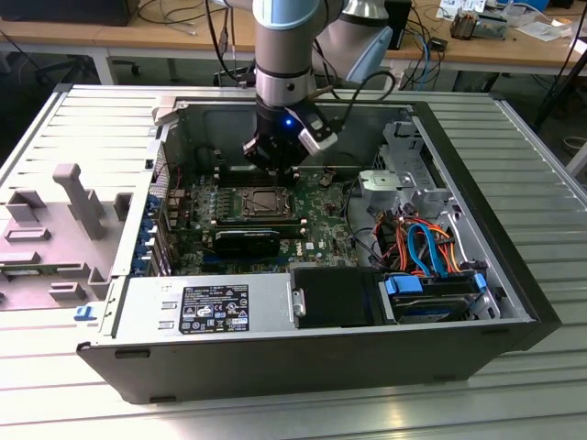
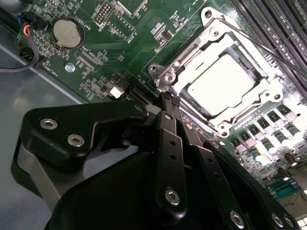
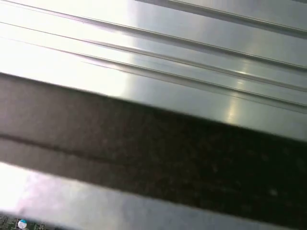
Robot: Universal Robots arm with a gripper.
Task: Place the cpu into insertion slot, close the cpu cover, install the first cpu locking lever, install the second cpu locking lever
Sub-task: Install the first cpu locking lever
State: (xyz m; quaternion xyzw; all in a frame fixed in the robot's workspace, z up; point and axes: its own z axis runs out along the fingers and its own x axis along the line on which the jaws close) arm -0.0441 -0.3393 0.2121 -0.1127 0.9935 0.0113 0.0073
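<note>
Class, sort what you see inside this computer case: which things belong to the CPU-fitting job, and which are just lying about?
Job in hand: cpu, cpu cover, insertion slot, hand.

Lying about: coin battery, power supply, orange and blue cables, long black card.

The arm (image 1: 289, 37) hangs down from the far side in the exterior view. Its wrist (image 1: 286, 92) stands almost upright, with a small blue light on it. The gripper (image 1: 273, 167) points straight down. In the second wrist view, the two black fingers (image 2: 169, 143) are brought together, and their tips meet.
</note>
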